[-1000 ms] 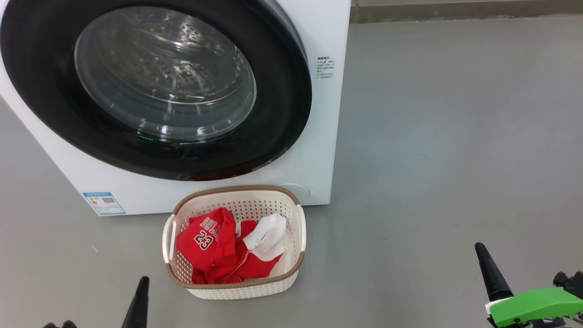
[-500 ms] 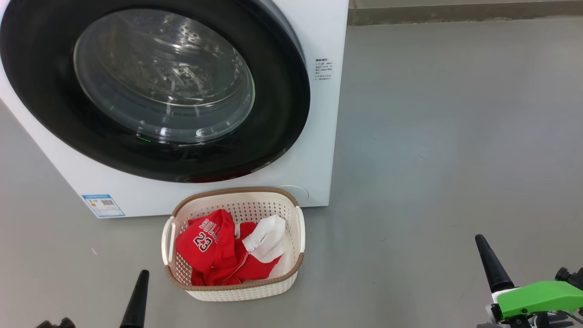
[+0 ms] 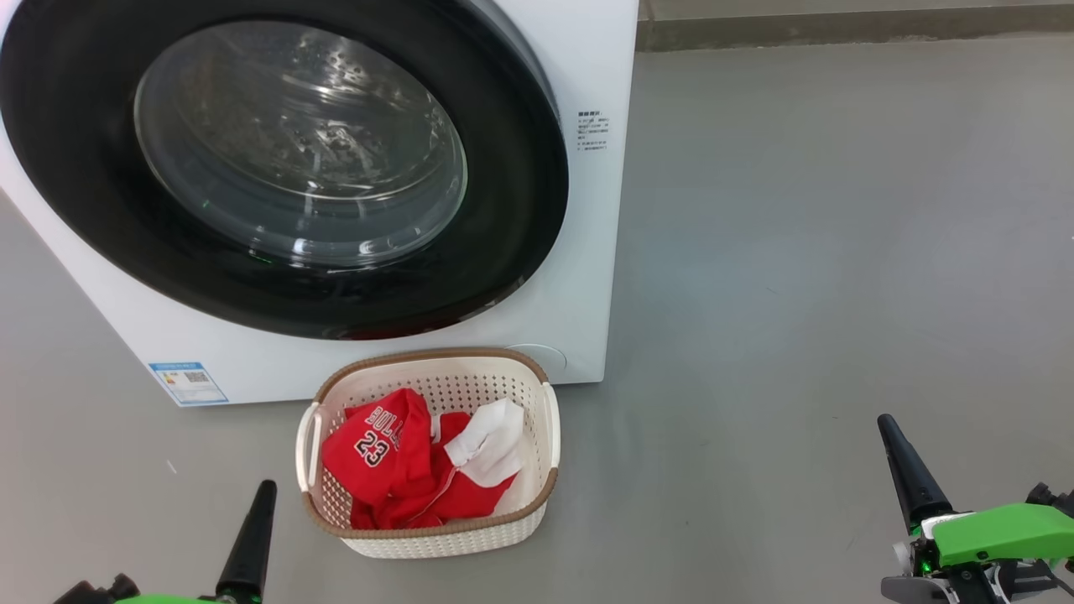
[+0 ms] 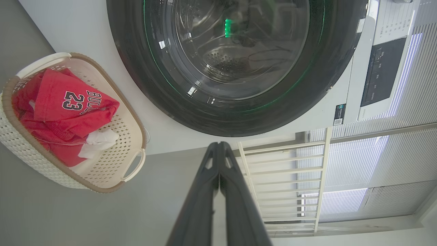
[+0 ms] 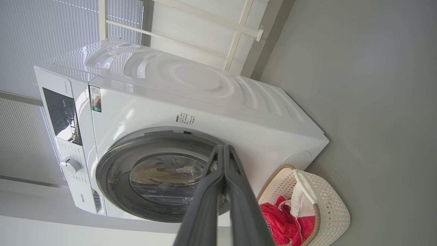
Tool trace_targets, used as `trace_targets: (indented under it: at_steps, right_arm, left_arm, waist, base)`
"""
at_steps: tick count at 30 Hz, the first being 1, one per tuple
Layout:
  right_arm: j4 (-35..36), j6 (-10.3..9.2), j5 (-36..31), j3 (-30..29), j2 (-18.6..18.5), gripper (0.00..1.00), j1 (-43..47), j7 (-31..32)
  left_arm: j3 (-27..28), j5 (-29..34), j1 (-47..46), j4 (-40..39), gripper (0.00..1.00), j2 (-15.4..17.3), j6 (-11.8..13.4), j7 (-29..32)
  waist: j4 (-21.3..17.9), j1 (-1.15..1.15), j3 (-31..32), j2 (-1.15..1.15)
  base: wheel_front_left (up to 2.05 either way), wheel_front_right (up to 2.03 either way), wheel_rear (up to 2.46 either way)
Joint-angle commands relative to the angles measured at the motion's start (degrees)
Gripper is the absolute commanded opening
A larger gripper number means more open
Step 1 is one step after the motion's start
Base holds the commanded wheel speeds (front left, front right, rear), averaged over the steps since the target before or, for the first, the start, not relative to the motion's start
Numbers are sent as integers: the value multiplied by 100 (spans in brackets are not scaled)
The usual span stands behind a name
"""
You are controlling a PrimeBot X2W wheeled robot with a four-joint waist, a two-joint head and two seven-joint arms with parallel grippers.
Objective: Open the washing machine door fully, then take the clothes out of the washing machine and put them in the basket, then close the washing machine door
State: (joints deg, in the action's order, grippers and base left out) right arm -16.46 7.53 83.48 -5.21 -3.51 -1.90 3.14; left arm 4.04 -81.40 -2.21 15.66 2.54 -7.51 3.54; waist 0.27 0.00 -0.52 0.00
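Clothes in basket, drum bare

The smooth matt grey floor spreads wide and shows soft pale patches of reflected daylight. Along its far edge runs a darker grey-brown skirting strip. Further back, a white metal frame with thin horizontal bars stands in front of a plain pale wall. Beside the frame hang white slatted blinds, and a bright, slightly bluish light comes through their slats. The light in the room is soft and even.
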Motion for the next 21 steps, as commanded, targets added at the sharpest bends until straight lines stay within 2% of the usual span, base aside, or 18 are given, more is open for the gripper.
trace_targets:
  at_steps: [1, 16, 21]
  right_arm:
    - [186, -2, 135, 45, -43, 0, -289, 45]
    - [246, -4, 898, -91, 31, 0, -423, 302]
    - [246, -4, 898, -94, 34, 0, -424, 306]
  left_arm:
    - [195, -145, -266, -155, 0, 45, 2, 51]
    - [254, -1067, -398, -163, 0, 34, 2, 298]
    - [254, -1071, -399, -163, 0, 34, 2, 299]
  waist:
    - [-1, 0, 2, 0]
    - [-27, 0, 35, 0]
    - [-27, 0, 35, 0]
  base:
    - [0, 0, 0]
    - [0, 0, 0]
    - [0, 0, 0]
